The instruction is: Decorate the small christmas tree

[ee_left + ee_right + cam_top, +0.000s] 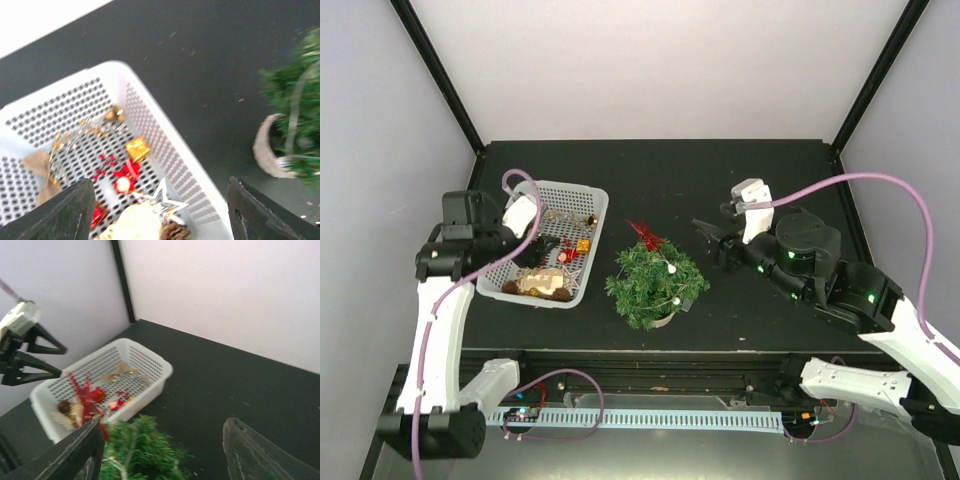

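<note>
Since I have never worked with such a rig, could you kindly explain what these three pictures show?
These are two robot arms bolted at the near edge of a black table. One picture looks down from above and behind them. The other two come from a camera on each wrist, so that arm's own dark fingers frame the bottom of the view. On the table stands a small christmas tree in a pale pot, with a red ornament on it, and beside it a white basket of ornaments. The left arm's fingers hang open over the basket. The right arm's fingers are open beside the tree. Neither holds anything.
</note>
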You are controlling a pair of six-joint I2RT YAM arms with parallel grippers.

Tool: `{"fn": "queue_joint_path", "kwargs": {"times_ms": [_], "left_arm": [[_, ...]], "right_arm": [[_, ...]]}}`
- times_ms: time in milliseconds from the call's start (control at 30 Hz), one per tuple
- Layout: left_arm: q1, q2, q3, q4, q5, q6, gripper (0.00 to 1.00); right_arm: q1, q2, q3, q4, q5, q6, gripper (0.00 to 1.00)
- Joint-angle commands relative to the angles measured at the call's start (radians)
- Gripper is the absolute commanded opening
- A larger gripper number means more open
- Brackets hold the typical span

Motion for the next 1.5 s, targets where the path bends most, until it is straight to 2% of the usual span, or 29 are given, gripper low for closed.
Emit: {"fn": "queue_joint_path", "kwargs": {"times_ms": [0, 167, 367, 433, 533, 600, 667, 733, 867, 967, 1133, 1200, 1233, 1467], "left_arm": [[0.055, 0.12, 0.022, 0.02, -0.095, 0.066, 0.72], [0.058, 0.26, 0.016, 0.093, -0.195, 0.132, 0.72], [0.058, 0.488, 0.092, 0.137, -0.272, 0.153, 0.67], [0.057, 0.562, 0.124, 0.138, -0.258, 0.17, 0.62], [0.056, 0.676, 0.181, 0.113, -0.211, 0.239, 0.47], [0.057, 0.735, 0.21, 0.091, -0.184, 0.304, 0.44], [0.057, 0.78, 0.225, 0.105, -0.208, 0.33, 0.47], [0.057, 0.821, 0.248, 0.12, -0.292, 0.325, 0.5], [0.071, 0.846, 0.27, 0.087, -0.396, 0.24, 0.58], [0.093, 0.798, 0.215, 0.082, -0.406, 0.119, 0.64], [0.098, 0.77, 0.195, -0.031, -0.395, 0.043, 0.66], [0.099, 0.772, 0.192, -0.054, -0.387, 0.025, 0.75], [0.099, 0.777, 0.19, -0.062, -0.387, 0.014, 0.77], [0.099, 0.824, 0.175, -0.09, -0.382, -0.029, 0.77]], "right_arm": [[-0.107, -0.001, -0.09, 0.001, 0.023, 0.087, 0.66], [-0.328, 0.024, -0.183, 0.031, -0.109, 0.14, 0.66], [-0.43, 0.048, -0.264, 0.086, -0.187, 0.205, 0.66], [-0.438, 0.049, -0.289, 0.111, -0.195, 0.219, 0.66], [-0.453, 0.048, -0.332, 0.151, -0.227, 0.233, 0.66], [-0.46, 0.054, -0.351, 0.165, -0.263, 0.239, 0.66], [-0.462, 0.068, -0.362, 0.172, -0.287, 0.239, 0.66], [-0.462, 0.084, -0.365, 0.167, -0.295, 0.236, 0.66], [-0.463, 0.107, -0.373, 0.158, -0.295, 0.232, 0.66], [-0.464, 0.117, -0.375, 0.157, -0.287, 0.233, 0.66], [-0.464, 0.145, -0.374, 0.169, -0.305, 0.238, 0.66], [-0.464, 0.157, -0.368, 0.17, -0.316, 0.239, 0.66], [-0.464, 0.162, -0.366, 0.171, -0.319, 0.238, 0.66], [-0.464, 0.142, -0.375, 0.182, -0.318, 0.239, 0.66]]}}
